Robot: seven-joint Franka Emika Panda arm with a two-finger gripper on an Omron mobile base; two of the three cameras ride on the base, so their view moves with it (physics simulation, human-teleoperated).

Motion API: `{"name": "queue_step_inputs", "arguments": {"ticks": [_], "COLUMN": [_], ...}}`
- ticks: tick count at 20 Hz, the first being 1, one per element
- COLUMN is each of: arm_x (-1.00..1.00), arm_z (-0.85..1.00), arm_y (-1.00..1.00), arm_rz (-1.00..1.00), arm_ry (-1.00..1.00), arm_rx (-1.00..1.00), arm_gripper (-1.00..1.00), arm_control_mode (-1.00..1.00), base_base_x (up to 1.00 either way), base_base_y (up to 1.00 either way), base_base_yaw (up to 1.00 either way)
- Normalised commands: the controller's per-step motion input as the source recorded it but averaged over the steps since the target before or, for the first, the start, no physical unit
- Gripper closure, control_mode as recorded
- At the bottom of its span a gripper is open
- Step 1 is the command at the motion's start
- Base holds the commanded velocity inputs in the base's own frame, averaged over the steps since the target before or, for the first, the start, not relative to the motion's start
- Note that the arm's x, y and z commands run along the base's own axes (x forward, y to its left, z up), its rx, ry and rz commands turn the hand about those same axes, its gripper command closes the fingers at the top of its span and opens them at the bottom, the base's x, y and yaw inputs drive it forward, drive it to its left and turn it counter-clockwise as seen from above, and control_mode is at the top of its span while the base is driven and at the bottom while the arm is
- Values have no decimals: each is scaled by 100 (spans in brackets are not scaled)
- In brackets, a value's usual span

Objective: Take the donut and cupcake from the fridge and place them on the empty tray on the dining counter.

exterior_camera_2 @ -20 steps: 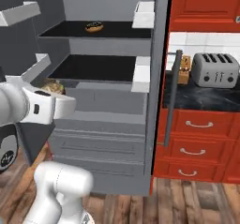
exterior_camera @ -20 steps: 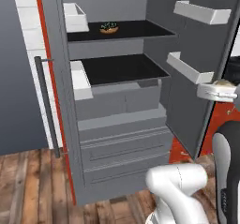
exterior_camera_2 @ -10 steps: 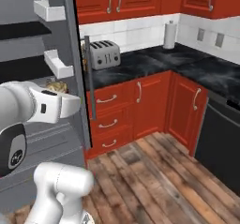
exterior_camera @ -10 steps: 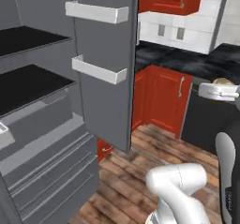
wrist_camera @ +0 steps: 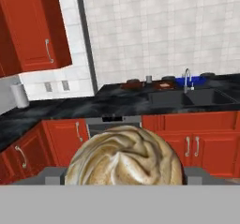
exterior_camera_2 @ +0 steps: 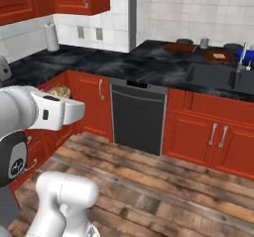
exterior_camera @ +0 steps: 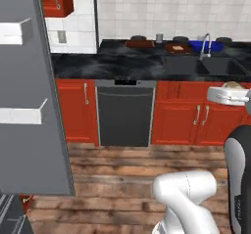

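A: Cream frosting, swirled and flecked with brown, sits low and centre in my hand view. Is that the cupcake (wrist_camera: 123,156)?

B: Yes. Reading left to right there: a paper towel roll (wrist_camera: 18,95) on the black counter, red cabinets, the dishwasher (wrist_camera: 112,123), then the sink (wrist_camera: 190,96) with its faucet (wrist_camera: 187,78). The cupcake is nearest of all, lodged between my finger tips.

A: And my gripper (wrist_camera: 123,175)?

B: My jaws stand wide, one grey pad showing at each side of the cake, so I judge them closed on its full width. In the left base view its pale top (exterior_camera: 234,85) peeks above my white hand at the right edge.

A: How will it handle?

B: I judge it light and soft. The frosting would smear and the paper wrapper crush, so the hold belongs low on the wrapper's sides, gentle and kept upright.

A: Where is the tray (exterior_camera: 139,44)?

B: I take it to be the plain dark one far back on the dining counter (exterior_camera: 122,64), left of the tray with bread (exterior_camera: 178,47) and the blue tray (exterior_camera: 211,45). The open fridge (exterior_camera: 29,96) door stands at the left.
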Motion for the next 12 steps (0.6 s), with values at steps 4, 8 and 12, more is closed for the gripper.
{"name": "queue_step_inputs", "arguments": {"ticks": [4,8,12], "arm_x": [0,0,0], "arm_z": [0,0,0], "arm_y": [0,0,0], "arm_rz": [0,0,0], "arm_ry": [0,0,0], "arm_rx": [0,0,0], "arm_gripper": [100,100,100], "arm_control_mode": [100,100,100], "base_base_x": [0,51,23], "base_base_y": [0,-45,-100], "base_base_yaw": [-96,-50,21]}}
